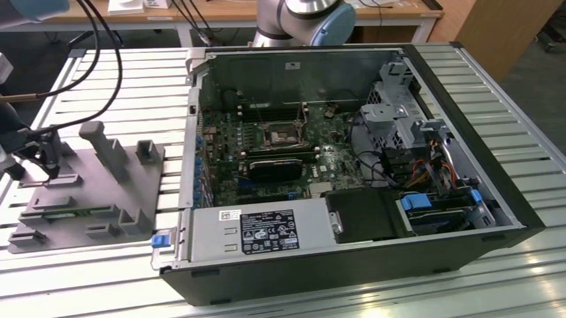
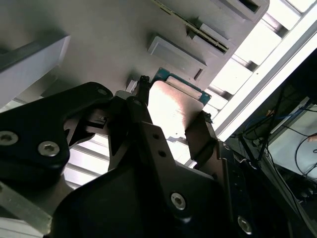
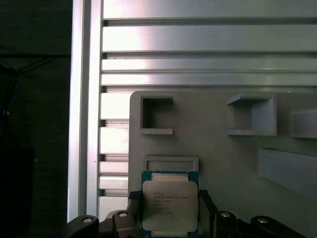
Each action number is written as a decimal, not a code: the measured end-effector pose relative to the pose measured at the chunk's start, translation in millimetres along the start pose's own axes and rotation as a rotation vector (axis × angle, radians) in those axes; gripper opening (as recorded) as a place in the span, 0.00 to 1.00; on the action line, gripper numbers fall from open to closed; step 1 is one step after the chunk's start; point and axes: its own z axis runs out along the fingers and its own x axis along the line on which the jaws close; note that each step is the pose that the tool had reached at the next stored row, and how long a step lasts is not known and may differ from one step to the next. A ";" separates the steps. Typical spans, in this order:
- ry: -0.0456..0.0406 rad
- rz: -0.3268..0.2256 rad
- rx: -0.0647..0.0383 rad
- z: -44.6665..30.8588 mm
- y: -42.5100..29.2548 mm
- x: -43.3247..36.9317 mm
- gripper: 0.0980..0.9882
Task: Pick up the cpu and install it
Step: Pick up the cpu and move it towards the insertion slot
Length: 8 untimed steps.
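Hand [image 3: 169, 198] clenched on cpu [image 3: 170, 208] by two opposite edges, over grey block [image 3: 223, 158] (lifted or seated, can't tell) on slatted bench [image 3: 198, 49].

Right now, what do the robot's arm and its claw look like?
The arm is silver-grey with rounded joints and a light blue cap. Black cables run to the gripper, which is matte black, made of angular linked plates with silver screw heads.
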 end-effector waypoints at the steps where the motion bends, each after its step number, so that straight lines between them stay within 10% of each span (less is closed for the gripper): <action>1: -0.0001 0.000 0.000 -0.3 0.0 0.0 0.50; 8: 0.0000 0.000 0.000 -2.3 0.1 0.1 0.50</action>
